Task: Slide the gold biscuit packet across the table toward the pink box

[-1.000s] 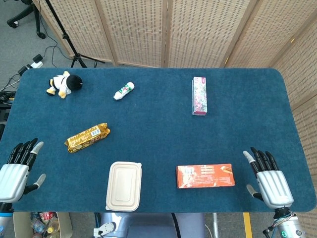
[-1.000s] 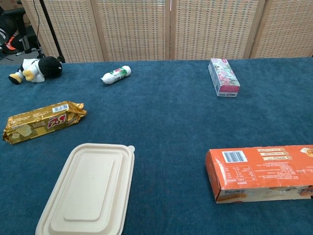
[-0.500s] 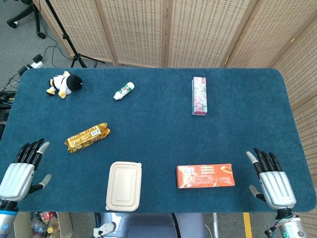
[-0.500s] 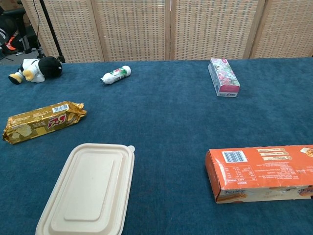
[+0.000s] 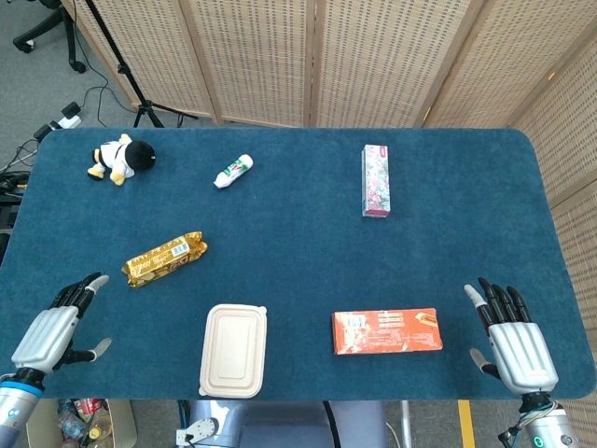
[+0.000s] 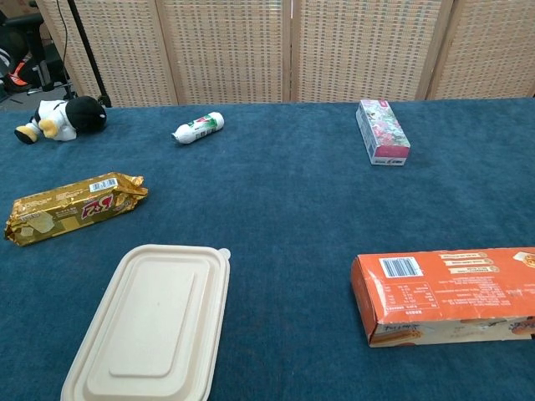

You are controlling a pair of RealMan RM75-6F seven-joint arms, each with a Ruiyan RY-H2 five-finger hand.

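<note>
The gold biscuit packet (image 5: 164,259) is lying flat on the blue tabletop (image 5: 298,215), well apart from the pink box (image 5: 376,179) at the far side. The left hand (image 5: 56,329) is hovering near the packet on its near-left side, fingers (image 5: 84,289) spread apart, gripping nothing and not touching it. The right hand (image 5: 515,343) is sitting far across from the packet with its fingers likewise apart and empty.

Blue table (image 5: 280,215): penguin plush (image 5: 119,160), small white bottle (image 5: 233,171), beige lidded container (image 5: 233,350) and orange box (image 5: 386,331) are laid out, well apart.
</note>
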